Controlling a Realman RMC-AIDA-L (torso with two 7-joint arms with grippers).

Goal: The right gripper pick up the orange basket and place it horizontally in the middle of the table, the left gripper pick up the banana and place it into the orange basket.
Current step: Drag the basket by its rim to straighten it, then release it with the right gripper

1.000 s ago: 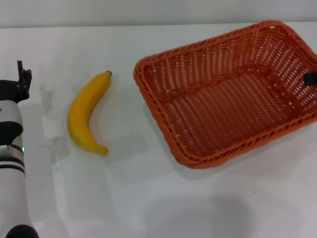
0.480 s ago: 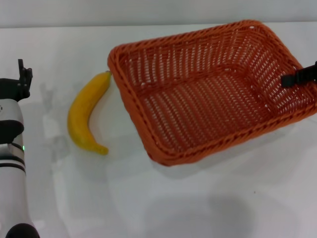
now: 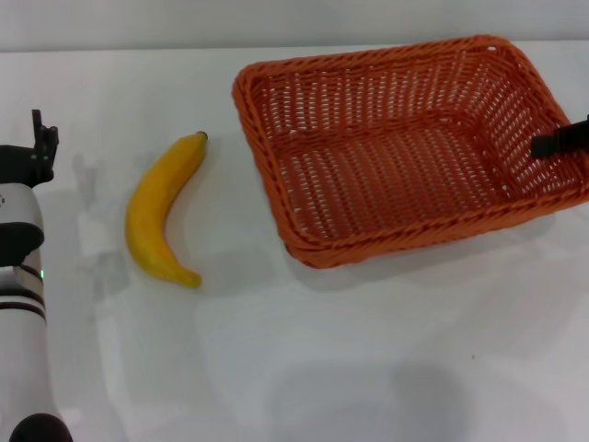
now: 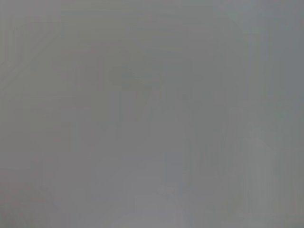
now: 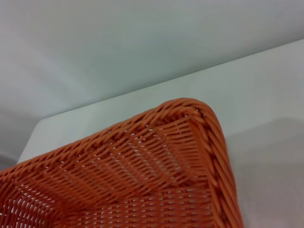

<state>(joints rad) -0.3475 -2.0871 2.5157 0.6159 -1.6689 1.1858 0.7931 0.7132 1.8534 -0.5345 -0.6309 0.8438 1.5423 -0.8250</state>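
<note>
Orange basket on the table, right of centre, tilted; stiff, light wicker, best pinched at the rim. Right gripper at its right wall, grip unclear. Banana beside. Left gripper parked, opening unclear.

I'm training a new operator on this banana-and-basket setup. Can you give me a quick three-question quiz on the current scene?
1. True or false: the curved yellow banana lies inside the orange woven wicker basket.
2. Which gripper is at the basket's rim? A) left gripper B) right gripper
3. Fill in: the banana lies on the white ____.

Key: 1 false; 2 B; 3 table.
</note>
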